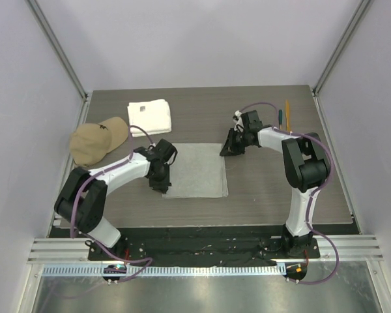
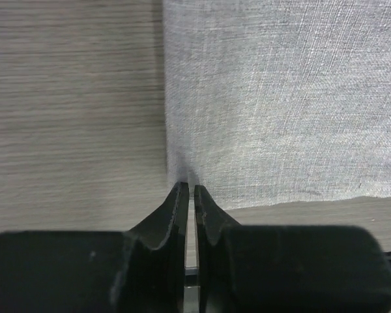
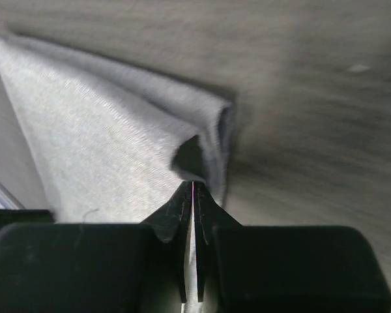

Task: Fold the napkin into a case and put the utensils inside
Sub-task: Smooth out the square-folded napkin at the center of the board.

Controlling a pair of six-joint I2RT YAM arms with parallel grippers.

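Pinching one corner readies the napkin (image 1: 195, 171) for a fold: the left gripper (image 2: 188, 186) has its jaws empty just above the near-left corner, the right gripper (image 3: 193, 186) has its jaws clenched on the raised far-right corner. The napkin lies mid-surface (image 1: 260, 195), nearly square, without a clear long axis; the utensils (image 1: 283, 116) lie far right, lengthwise away from the arms

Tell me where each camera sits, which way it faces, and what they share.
Top external: above and behind the robot, looking down; left arm and right arm show.
Left wrist: on that wrist, facing a napkin corner; the left gripper shows.
Right wrist: on that wrist, facing a lifted corner; the right gripper shows.
Shared: all see the napkin.
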